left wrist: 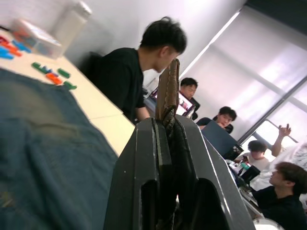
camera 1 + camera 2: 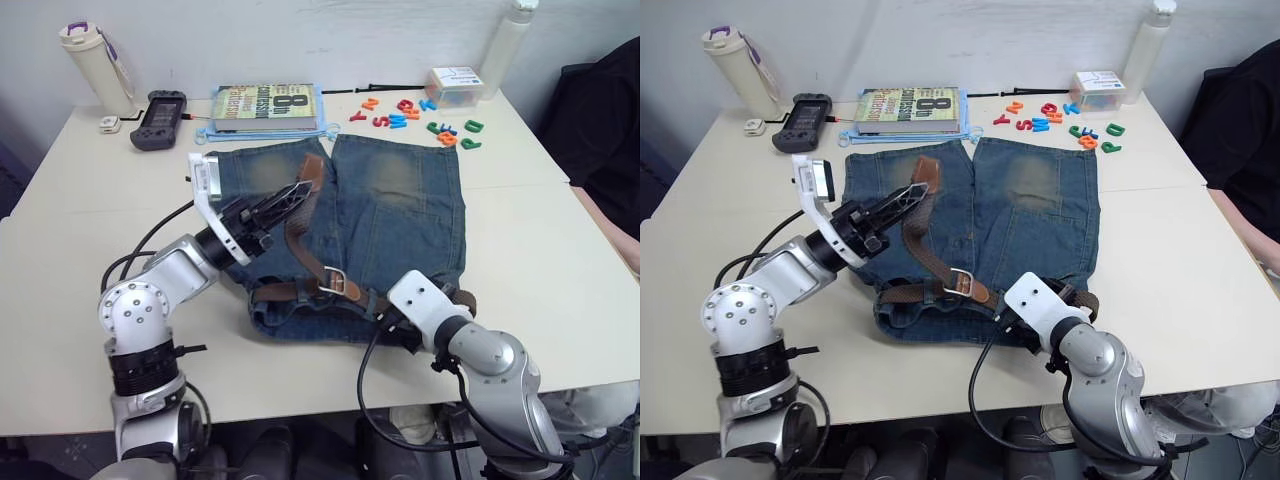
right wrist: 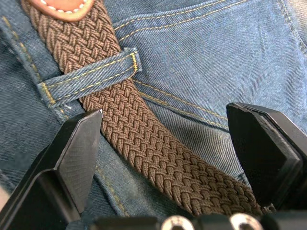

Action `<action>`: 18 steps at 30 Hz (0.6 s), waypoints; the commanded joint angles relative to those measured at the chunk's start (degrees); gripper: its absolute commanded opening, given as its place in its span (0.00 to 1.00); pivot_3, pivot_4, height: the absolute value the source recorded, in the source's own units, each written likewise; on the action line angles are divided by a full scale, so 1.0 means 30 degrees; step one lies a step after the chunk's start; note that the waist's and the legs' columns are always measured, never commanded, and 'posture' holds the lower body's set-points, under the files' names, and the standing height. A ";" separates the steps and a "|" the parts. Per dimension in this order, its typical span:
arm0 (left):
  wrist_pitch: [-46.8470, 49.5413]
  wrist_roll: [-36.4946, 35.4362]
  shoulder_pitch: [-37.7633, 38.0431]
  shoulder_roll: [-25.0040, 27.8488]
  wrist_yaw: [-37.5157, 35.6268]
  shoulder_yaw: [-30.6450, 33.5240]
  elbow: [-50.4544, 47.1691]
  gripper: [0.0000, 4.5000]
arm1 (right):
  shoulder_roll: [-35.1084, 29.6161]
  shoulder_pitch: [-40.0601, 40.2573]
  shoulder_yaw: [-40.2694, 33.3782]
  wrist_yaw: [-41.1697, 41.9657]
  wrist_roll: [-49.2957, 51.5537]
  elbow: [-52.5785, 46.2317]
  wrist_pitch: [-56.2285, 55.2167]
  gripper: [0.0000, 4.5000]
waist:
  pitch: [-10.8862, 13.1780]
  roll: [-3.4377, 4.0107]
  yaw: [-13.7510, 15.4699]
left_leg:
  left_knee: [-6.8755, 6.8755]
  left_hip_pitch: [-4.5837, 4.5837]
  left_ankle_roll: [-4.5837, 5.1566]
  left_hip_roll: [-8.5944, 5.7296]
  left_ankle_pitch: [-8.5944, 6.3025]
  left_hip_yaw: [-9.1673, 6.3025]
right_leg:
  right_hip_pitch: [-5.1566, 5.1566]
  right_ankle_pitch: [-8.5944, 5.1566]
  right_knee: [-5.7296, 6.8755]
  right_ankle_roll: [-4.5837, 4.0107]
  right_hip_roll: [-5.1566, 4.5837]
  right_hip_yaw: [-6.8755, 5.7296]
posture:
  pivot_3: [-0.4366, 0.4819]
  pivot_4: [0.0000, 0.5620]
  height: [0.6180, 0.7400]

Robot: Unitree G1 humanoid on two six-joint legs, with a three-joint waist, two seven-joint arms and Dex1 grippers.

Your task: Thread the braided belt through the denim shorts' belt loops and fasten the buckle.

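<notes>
Bare table (image 2: 560, 250) right of shorts (image 2: 400, 215) (letters (image 2: 420, 118) behind).

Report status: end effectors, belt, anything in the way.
Left end effector shut on braided belt tip end. Right end effector open, straddling belt at a belt loop. Buckle unfastened. No obstruction seen.

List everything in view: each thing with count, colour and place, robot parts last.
Blue denim shorts: one, faded yellowish patches, table centre.
Dark-brown braided belt: one, tan tip, along the waistband and up over a leg.
Silver rectangular buckle: one, on the waistband.
Denim belt loop: one, blue, belt under it.
Hardcover book: one, far side.
Plastic letters: several, mixed colours, far right.
Clear plastic box: one, beside the letters.
White bottles: two, far corners.
Black handheld device: one, far left.
People: several, dark tops, beyond the table.
Left gripper: black, shut on the belt's tip end.
Right gripper: black, open astride the belt.
</notes>
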 commanded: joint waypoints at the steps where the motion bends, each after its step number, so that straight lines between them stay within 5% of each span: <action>1: -0.0683 0.0745 0.0687 0.0761 -0.0460 -0.0713 -0.0749 0.00 | -0.0955 0.0145 -0.1103 -0.0424 0.0497 0.0799 0.0551 0.99 | -0.0004 -0.0007 0.0087 | 0.0002 0.0006 0.0000 -0.0004 0.0000 -0.0002 | 0.0012 0.0000 -0.0003 0.0000 -0.0006 -0.0001 | 0.48 0.27 1.00; 10: -0.8149 1.0501 0.3527 0.3804 -0.3109 -0.7209 -0.1716 0.00 | -0.1831 -0.0828 -0.1883 -0.0476 0.2476 -0.0495 0.1187 0.99 | -0.0006 -0.0009 0.0379 | -0.0028 0.0006 0.0002 -0.0004 0.0000 0.0008 | 0.0022 0.0006 -0.0066 -0.0008 -0.0009 -0.0001 | 0.48 0.27 1.00; 18: -1.0001 1.0838 0.3728 0.2562 -0.3737 -0.6947 -0.2283 0.00 | -0.1716 -0.1860 -0.2261 -0.0992 0.4030 -0.1308 0.2510 0.99 | 0.0001 -0.0004 0.0359 | -0.0054 -0.0024 0.0011 0.0018 -0.0002 0.0002 | 0.0017 0.0022 -0.0130 -0.0008 -0.0003 -0.0014 | 0.48 0.27 1.00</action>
